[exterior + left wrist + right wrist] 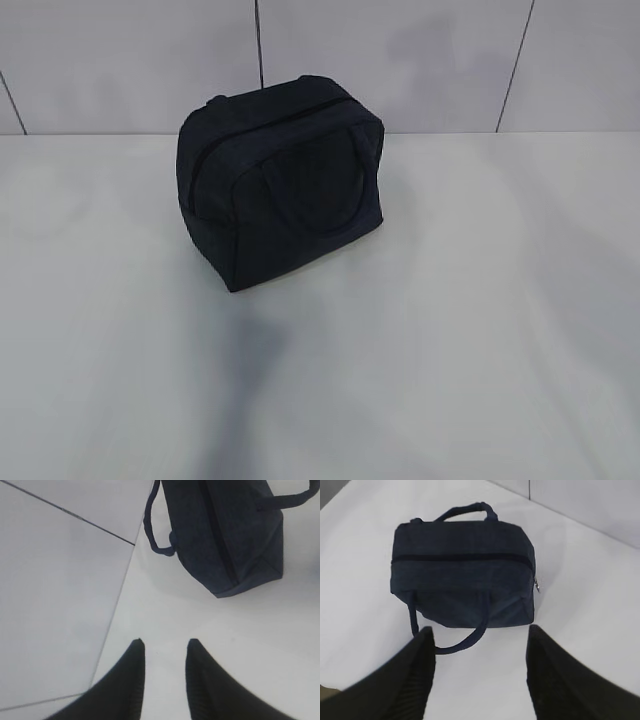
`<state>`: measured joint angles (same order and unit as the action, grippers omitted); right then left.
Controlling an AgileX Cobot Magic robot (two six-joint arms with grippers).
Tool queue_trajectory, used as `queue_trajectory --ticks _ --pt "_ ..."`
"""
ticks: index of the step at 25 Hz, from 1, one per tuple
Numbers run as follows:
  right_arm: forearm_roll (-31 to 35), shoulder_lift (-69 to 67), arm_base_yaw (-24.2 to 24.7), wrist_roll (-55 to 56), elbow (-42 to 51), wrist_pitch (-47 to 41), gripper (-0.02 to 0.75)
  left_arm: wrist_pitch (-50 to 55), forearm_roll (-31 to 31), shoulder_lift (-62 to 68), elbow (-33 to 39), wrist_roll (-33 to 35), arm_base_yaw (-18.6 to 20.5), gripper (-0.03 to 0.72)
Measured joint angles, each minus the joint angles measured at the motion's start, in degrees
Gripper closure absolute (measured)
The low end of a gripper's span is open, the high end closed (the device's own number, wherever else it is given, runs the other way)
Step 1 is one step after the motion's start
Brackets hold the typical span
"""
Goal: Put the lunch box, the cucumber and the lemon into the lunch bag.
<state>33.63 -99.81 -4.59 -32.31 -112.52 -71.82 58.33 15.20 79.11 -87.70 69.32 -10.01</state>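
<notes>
Black fingers of the right gripper (480, 675) are filling the bottom of the right wrist view, standing wide apart with nothing between them and hanging just short of the lunch bag (462, 582). With the bag as the landmark, the left gripper (164, 647) is hovering off one of its ends, its jaws only narrowly apart and likewise empty over the white table (480, 330).

From the exterior view the bag (283, 182) is sitting alone, upright on the table, close to the tiled wall (120, 60) behind it. Its top zipper (460, 557) is looking closed along its whole length, with the silver pull (537, 585) hanging at one end corner. One loop handle (451, 642) is drooping down the near side, the other (465, 511) standing up behind the far edge.

Neither the lunch box, the cucumber nor the lemon is showing in any view; whether they are inside the bag cannot be told.

Judging by the fabric, the bag is probably soft, light and liable to slide or fold under a push. Good holds would be the ring pull, with a handle or top seam pinched to steady it.
</notes>
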Motion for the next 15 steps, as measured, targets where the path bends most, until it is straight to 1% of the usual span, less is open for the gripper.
queue_trajectory --ticks 2,6,8,11,13,15 --pt "-0.20 3.40 0.00 -0.26 0.00 0.00 0.305 2.78 -3.62 -1.40 0.00 -6.63 0.00 0.484" --pt "-2.07 9.55 0.00 -0.48 0.00 -0.04 0.305 5.64 -11.93 -4.71 0.00 -24.09 0.00 0.463" --pt "-3.16 12.20 0.00 0.63 0.00 -0.18 0.305 6.12 -13.84 -6.90 0.00 -31.55 0.00 0.447" --pt "-3.98 14.60 0.00 6.33 0.00 -0.43 0.305 6.62 -13.72 -9.97 0.00 -40.73 0.00 0.437" --pt "-4.04 15.74 0.00 9.55 0.05 -0.47 0.305 7.62 -12.66 -11.54 0.00 -44.44 0.00 0.420" --pt "-3.65 17.62 0.00 10.87 1.69 -0.56 0.305 9.34 -10.58 -12.57 0.00 -46.19 0.00 0.378"
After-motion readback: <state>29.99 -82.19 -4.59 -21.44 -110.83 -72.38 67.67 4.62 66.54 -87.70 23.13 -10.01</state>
